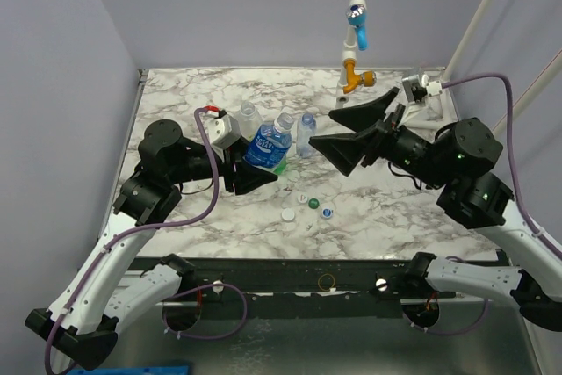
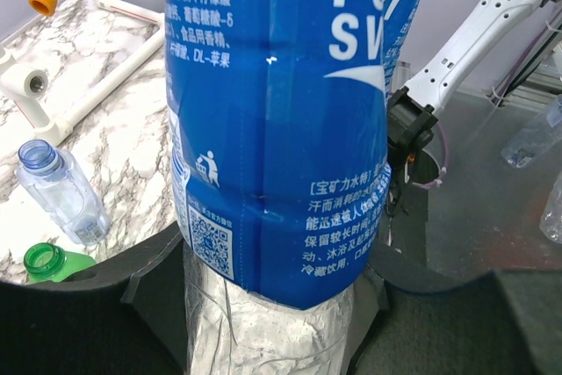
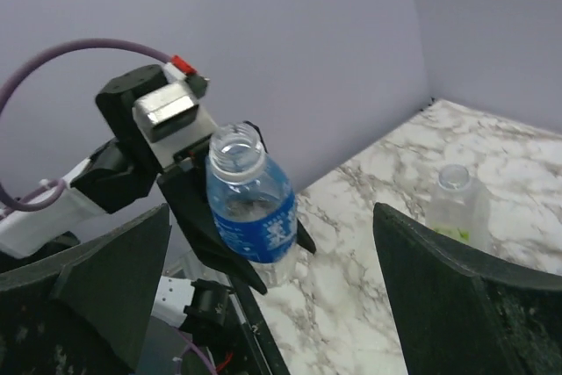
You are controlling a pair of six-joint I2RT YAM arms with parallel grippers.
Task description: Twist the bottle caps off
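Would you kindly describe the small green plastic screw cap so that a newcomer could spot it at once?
On the marble-patterned table, find the loose group of small round caps lying between the bottles and the table's near edge. The green cap is the only green one there; the rest are mostly white.

Top cam's up high and behind, looking down on the blue-label bottle (image 1: 266,147) from a fair way off. Left wrist cam is jammed right up against that bottle, side-on. Right wrist cam faces it from nearby, slightly above. All three views share it.
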